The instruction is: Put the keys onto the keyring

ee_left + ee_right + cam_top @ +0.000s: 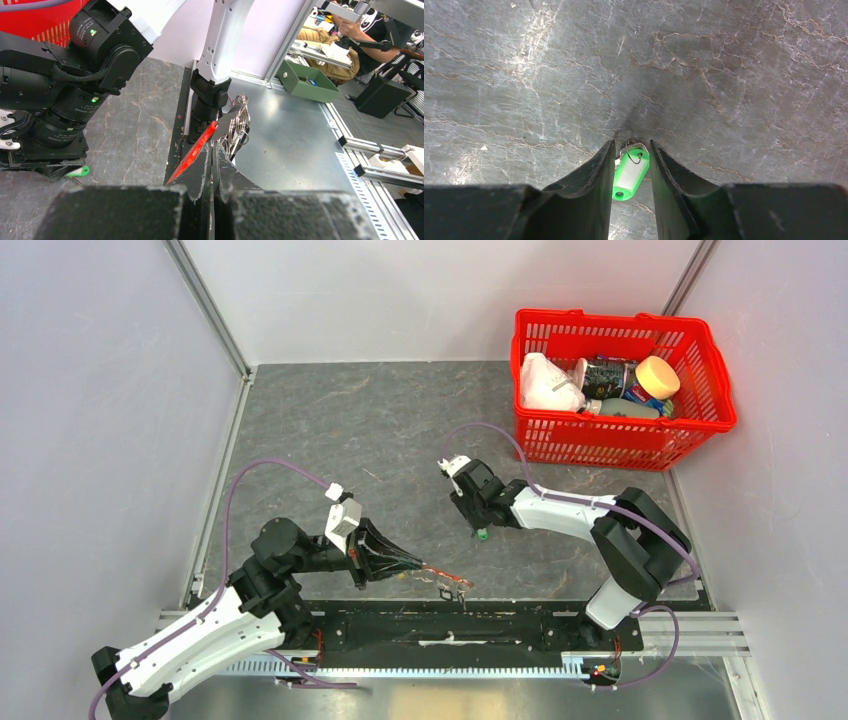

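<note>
My left gripper point(428, 570) is shut on the keyring point(447, 578), high over the table's near edge. In the left wrist view the keyring's red part point(196, 151) slants out from the closed fingertips point(202, 159), and a bunch of silvery keys point(239, 124) hangs off the loop just beyond them. My right gripper point(478, 527) points down at mid-table over a key with a green tag point(482, 534). From the right wrist, the green tag point(630, 172) lies on the table between the fingers point(600, 170), which are open and narrowly straddle it. The metal key at the tag's far end is mostly hidden.
A red plastic basket point(700, 360) with a white bag, a bottle and other items stands at the back right. Grey walls and metal rails point(215, 470) enclose the marbled table. A black bar point(450, 625) runs along the near edge between the arm bases.
</note>
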Tool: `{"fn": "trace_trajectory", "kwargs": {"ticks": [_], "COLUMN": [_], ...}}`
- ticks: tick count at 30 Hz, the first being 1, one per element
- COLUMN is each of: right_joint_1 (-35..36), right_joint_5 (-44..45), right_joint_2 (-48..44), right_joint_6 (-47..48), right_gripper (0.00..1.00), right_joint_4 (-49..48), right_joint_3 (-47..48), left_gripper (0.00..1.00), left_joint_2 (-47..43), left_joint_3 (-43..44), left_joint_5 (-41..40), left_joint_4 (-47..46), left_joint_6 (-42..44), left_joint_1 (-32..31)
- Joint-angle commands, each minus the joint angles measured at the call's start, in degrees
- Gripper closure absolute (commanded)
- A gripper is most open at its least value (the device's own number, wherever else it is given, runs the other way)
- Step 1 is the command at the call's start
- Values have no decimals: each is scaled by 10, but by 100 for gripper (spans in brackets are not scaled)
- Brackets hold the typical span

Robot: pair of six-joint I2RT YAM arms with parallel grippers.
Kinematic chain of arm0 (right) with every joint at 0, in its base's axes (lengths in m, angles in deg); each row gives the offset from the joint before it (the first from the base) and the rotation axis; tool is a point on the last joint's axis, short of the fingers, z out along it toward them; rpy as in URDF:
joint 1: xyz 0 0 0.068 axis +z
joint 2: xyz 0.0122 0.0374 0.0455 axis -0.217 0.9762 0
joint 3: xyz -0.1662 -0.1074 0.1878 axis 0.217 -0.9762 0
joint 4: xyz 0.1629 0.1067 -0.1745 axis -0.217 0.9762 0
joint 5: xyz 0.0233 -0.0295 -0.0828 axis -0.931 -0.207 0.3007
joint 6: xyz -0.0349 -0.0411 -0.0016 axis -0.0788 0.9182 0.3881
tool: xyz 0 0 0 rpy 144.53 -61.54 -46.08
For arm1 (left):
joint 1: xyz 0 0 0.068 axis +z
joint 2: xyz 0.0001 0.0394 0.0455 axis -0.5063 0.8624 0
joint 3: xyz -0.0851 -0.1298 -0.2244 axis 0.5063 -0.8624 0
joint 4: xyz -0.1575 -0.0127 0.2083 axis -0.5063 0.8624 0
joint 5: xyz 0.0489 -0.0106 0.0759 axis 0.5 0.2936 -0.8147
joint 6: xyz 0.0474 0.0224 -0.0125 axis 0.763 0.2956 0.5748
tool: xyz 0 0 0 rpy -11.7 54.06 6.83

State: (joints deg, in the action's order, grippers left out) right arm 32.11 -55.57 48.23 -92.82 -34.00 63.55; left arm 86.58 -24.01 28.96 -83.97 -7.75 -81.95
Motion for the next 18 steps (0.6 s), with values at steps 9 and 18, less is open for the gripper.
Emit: {"fn": "trace_trajectory", "kwargs": {"ticks": [9, 18], "right_joint_1": [-15, -20], "right_joint_5": [2, -29], "right_joint_2": [2, 0], "right_joint_6": [1, -5], "right_gripper": [71, 89], "right_joint_4": [-1, 15], "right_joint_3": [20, 22], "left_gripper": [98, 98], "left_joint_2": [-6, -7], "left_joint_3": [1, 0], "left_joint_5": [-3, -3], "left_joint_4": [-27, -27], "left_joint_6": [-8, -7], "left_joint_1": [-3, -3]}}
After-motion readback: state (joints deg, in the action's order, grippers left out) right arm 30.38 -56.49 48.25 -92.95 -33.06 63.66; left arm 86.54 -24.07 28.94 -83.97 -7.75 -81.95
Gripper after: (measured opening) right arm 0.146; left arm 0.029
